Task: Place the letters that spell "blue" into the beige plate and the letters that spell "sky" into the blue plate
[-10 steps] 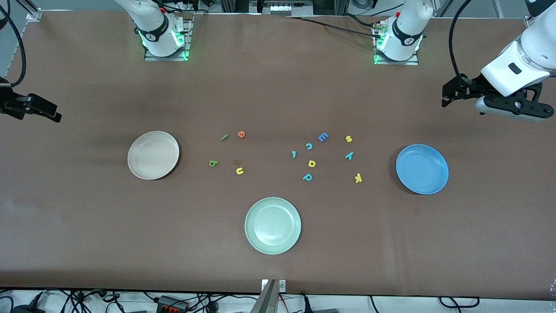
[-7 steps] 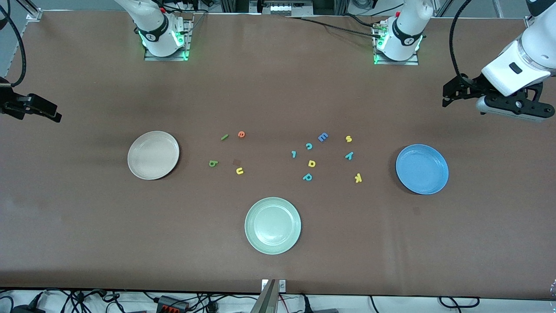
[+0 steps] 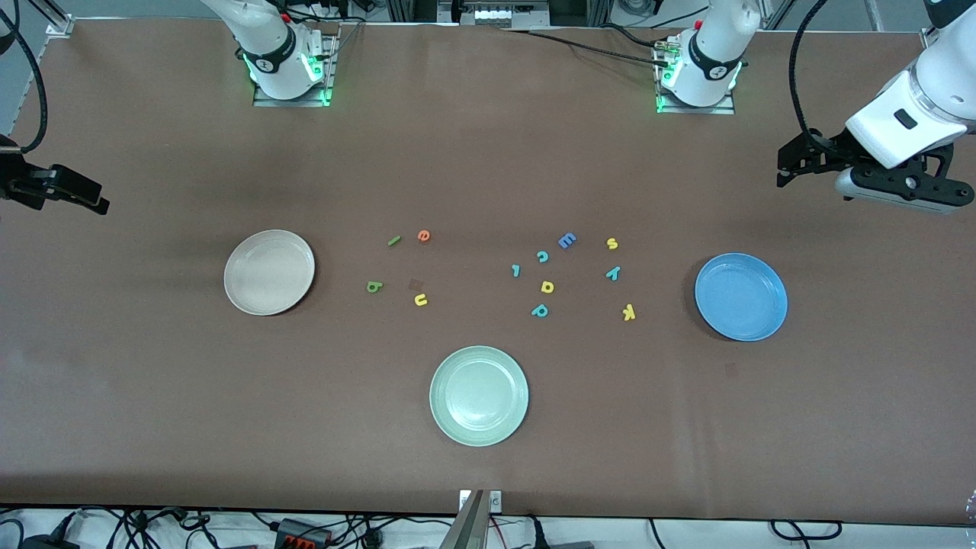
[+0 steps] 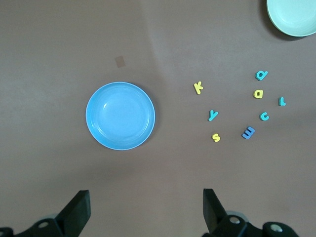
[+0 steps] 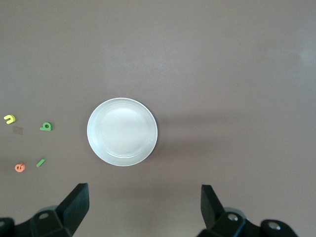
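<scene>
The empty beige plate lies toward the right arm's end and the empty blue plate toward the left arm's end. Between them, nearer the beige plate, lie the green b, green l, yellow u and orange e. The yellow s, teal y and yellow k lie close to the blue plate. My left gripper hovers open and empty high over the table by the blue plate. High above the beige plate, my right gripper is likewise open and empty.
A pale green plate sits nearest the front camera. Mixed in near the s, y and k are a blue E, teal c, small teal hooked piece, yellow a and teal p.
</scene>
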### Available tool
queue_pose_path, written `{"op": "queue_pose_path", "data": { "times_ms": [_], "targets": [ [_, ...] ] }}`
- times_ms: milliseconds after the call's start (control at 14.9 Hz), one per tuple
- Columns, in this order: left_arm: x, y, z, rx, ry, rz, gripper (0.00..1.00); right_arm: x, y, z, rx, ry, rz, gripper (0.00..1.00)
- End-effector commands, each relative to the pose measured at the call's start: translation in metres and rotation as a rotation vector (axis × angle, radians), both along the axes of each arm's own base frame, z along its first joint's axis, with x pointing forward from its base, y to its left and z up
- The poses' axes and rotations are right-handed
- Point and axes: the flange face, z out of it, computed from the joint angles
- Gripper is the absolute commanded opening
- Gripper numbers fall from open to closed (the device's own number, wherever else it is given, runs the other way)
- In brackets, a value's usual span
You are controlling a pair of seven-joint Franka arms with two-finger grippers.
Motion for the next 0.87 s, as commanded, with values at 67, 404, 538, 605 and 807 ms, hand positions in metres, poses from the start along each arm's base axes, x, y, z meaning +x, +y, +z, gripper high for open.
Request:
{"op": "queue_pose_path", "data": {
  "times_ms": [67,404,538,605,807],
  "targets": [
    [0.001,0.002,0.007,0.019,0.002,-0.011,1.00,-0.008,-0.001,0.003,-0.014,-0.004,0.022,1.00],
    [0.001,0.002,0.007,0.019,0.002,-0.011,1.00,-0.007,0.000,0.001,-0.014,0.001,0.025,1.00],
    [0.001,0.002,0.007,0.019,0.002,-0.011,1.00,-0.003,0.001,-0.011,-0.012,0.028,0.026,1.00],
    [0.001,0.002,0.007,0.019,0.002,-0.011,1.00,-0.001,0.005,-0.017,-0.012,0.038,0.032,1.00],
    [0.002,0.002,0.006,0.019,0.004,-0.011,1.00,0.011,0.027,-0.044,-0.010,0.083,0.071,1.00]
  ]
}}
